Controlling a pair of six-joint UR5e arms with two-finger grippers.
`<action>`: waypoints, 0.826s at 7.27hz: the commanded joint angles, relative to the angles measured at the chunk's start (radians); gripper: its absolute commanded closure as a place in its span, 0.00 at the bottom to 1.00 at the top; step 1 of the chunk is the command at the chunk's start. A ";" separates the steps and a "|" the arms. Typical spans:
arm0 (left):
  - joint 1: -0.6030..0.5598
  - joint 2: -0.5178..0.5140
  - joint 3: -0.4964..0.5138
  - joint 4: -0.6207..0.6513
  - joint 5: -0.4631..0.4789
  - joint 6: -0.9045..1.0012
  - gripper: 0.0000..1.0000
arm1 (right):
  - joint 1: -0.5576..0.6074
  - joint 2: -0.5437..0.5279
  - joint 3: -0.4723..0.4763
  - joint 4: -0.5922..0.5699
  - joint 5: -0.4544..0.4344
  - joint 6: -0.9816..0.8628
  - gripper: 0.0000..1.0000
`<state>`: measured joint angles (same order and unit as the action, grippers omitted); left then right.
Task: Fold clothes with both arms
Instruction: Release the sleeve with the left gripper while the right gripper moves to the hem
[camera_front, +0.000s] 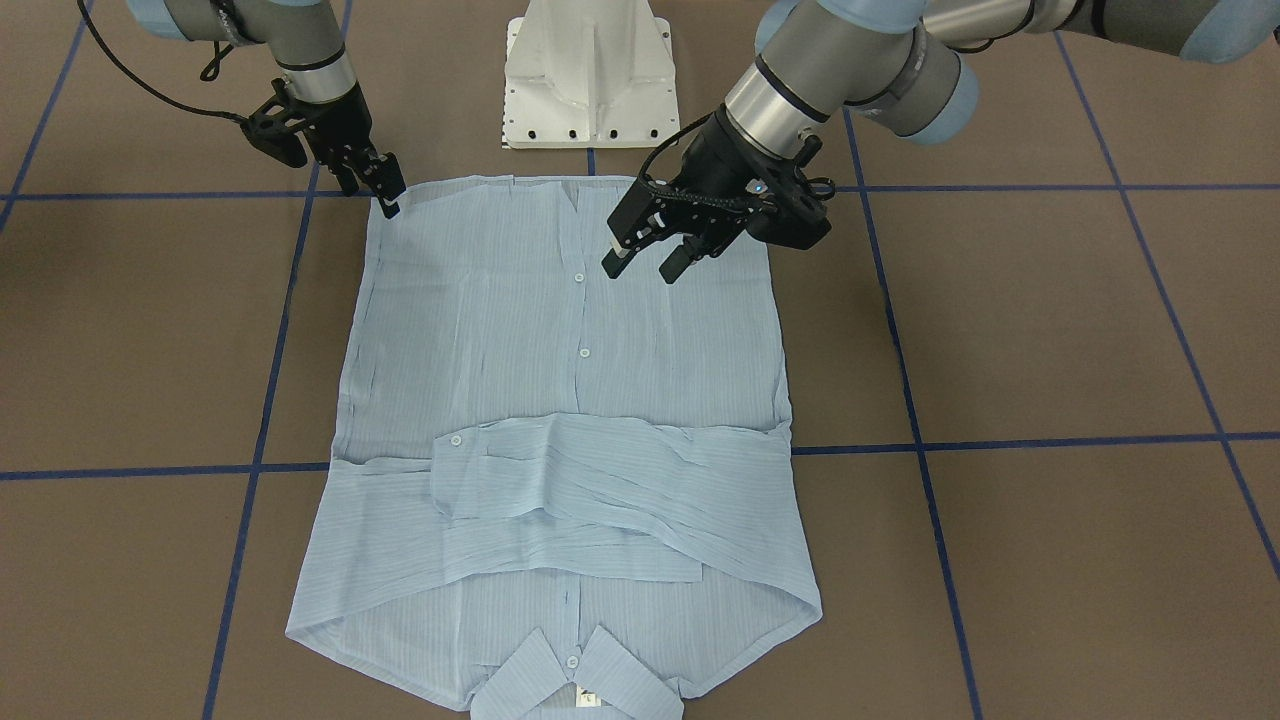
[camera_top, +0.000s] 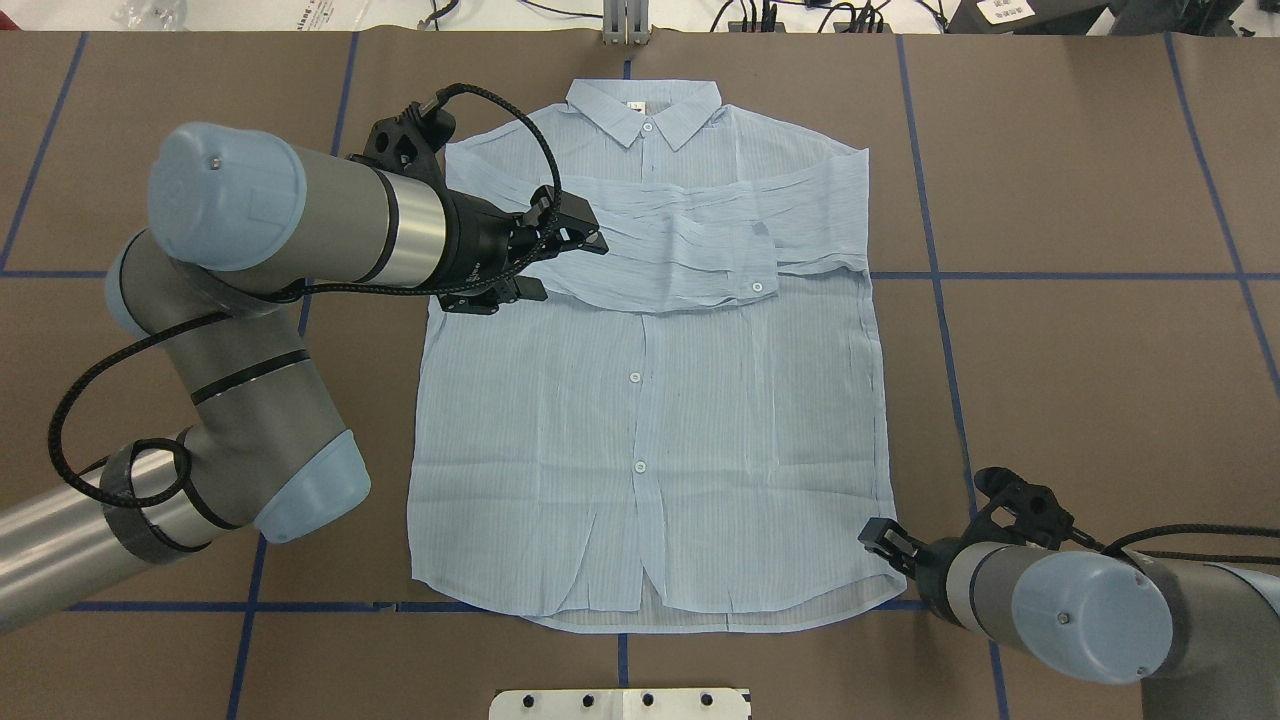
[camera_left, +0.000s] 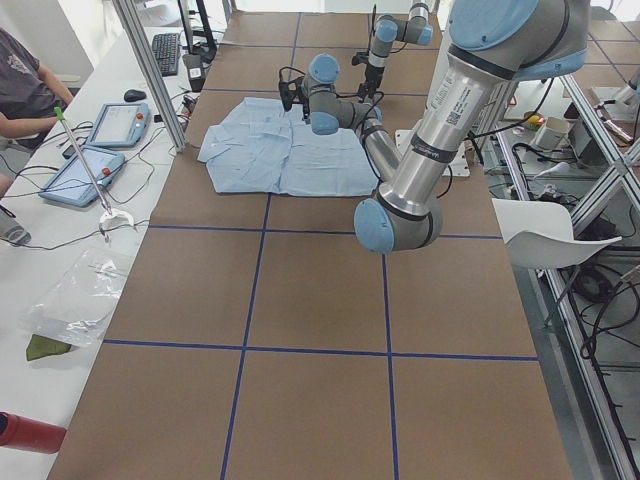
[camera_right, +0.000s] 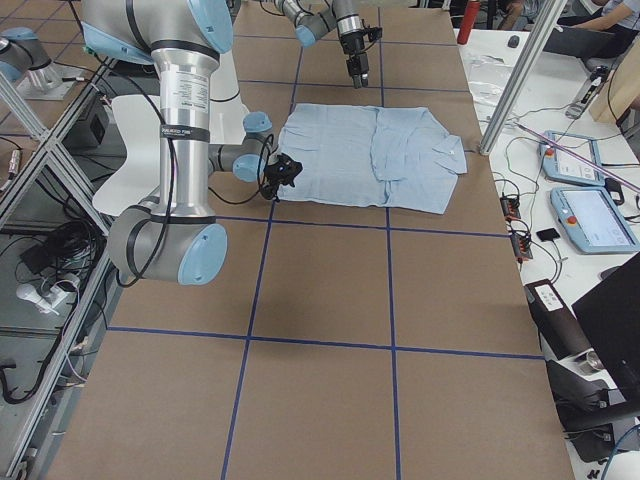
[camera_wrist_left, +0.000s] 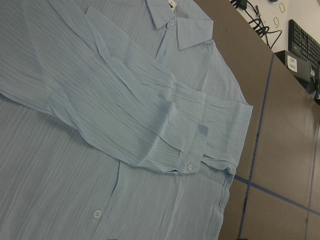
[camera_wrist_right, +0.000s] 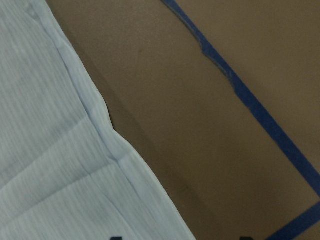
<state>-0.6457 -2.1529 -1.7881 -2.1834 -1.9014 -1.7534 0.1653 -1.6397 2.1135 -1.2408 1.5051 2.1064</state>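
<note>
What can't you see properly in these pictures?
- Words on the neck label: too small, overhead view.
- Chest of the shirt: covered by the folded sleeves, every view.
- Whether the right gripper touches the hem: its own fingers hide the contact, front-facing view.

Brown table (camera_top: 1050, 350), blue tape grid (camera_top: 940, 300). Pale-blue shirt (camera_top: 640, 420) lies flat, buttons up, sleeves folded across chest. Hem corner just beside right gripper (camera_top: 882, 538); shirt's front below left gripper (camera_top: 560, 265). White pedestal base (camera_front: 590, 80) behind both.
</note>
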 joint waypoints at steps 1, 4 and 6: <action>0.000 0.002 -0.007 0.004 0.002 0.000 0.16 | -0.009 0.000 -0.003 -0.006 -0.002 0.004 0.21; -0.002 0.004 -0.008 0.004 0.002 0.000 0.16 | -0.010 0.008 -0.007 -0.008 -0.002 0.004 0.30; -0.002 0.004 -0.008 0.004 0.002 0.002 0.16 | -0.010 0.009 -0.006 -0.008 -0.002 0.004 0.41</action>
<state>-0.6470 -2.1494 -1.7962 -2.1798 -1.8991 -1.7530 0.1552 -1.6326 2.1070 -1.2486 1.5033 2.1108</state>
